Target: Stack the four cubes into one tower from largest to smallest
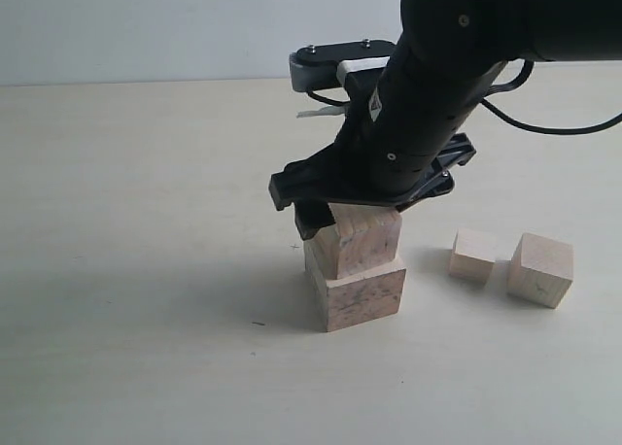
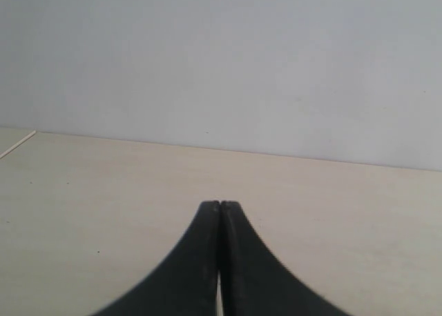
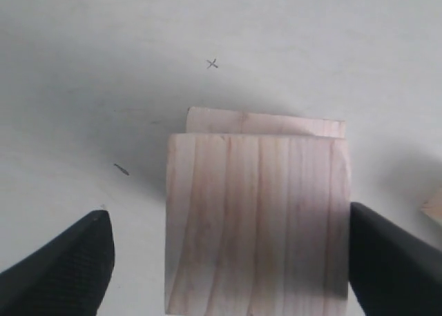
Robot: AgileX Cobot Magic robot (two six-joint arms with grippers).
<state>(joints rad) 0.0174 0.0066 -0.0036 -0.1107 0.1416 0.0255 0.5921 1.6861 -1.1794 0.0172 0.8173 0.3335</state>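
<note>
second cube (image 1: 364, 241) rests on largest cube (image 1: 362, 291), frame centre | right fingers (image 3: 69, 261) spread wide astride it, gripping nothing, likely for release | left fingers (image 2: 200, 261) closed, empty | third cube (image 1: 540, 269), smallest cube (image 1: 472, 255) wait right on surface (image 1: 146, 348)

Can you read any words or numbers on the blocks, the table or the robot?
"x": a small pencil cross on the table.
White mark on the robot arm: too small to read.
Wooden blocks: no writing.
</note>
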